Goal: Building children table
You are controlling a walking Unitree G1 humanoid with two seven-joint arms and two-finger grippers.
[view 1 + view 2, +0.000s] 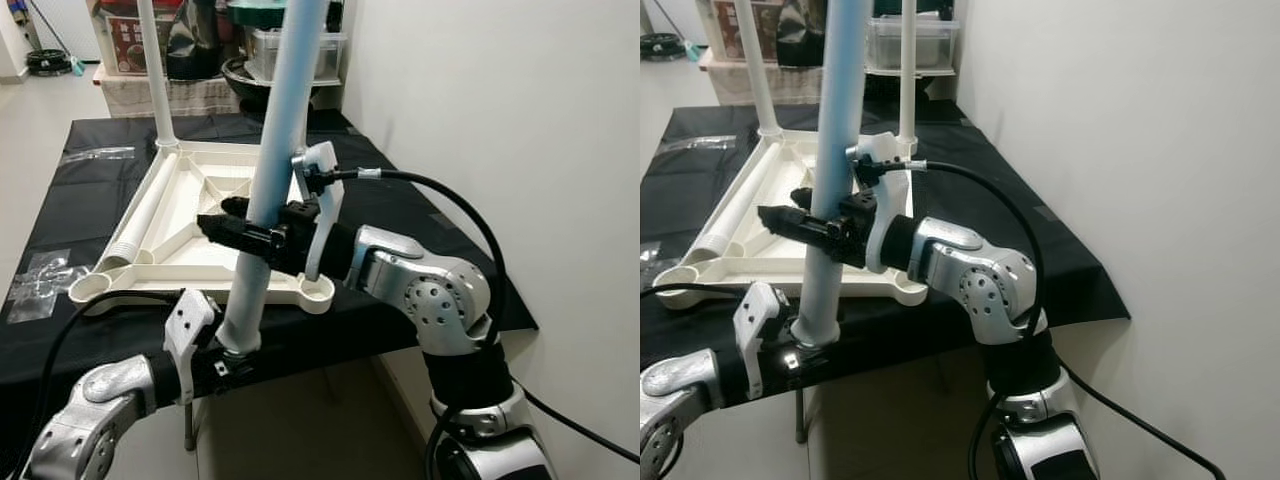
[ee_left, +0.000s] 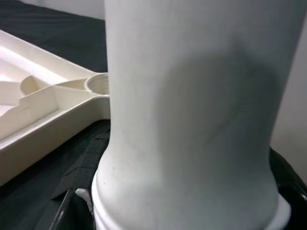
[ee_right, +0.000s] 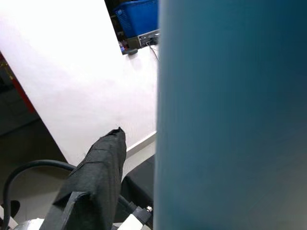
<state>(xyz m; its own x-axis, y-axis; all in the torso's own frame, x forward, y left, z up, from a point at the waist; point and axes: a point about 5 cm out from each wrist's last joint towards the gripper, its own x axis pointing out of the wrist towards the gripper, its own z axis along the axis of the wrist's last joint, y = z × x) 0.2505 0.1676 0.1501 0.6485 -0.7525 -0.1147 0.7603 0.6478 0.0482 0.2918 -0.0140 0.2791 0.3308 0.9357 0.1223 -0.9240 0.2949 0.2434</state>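
I've got the long white plastic table leg (image 1: 280,130) standing near upright, tilted slightly, in front of the black-covered table (image 1: 90,200). My right gripper (image 1: 232,232) has its black fingers clamped across the leg's middle. My left gripper (image 1: 228,362) is at the leg's flared lower end, just off the table's front edge; fingers hidden behind the leg, so I cannot tell how far apart they are. The white square plastic tabletop (image 1: 190,215) lies upside down on the black cover, ribs up, with an empty round socket (image 1: 316,291) at its near right corner, close beside the held leg. Another white leg (image 1: 155,70) stands fitted upright in the far left corner. Clear tape is stuck on the table's left.
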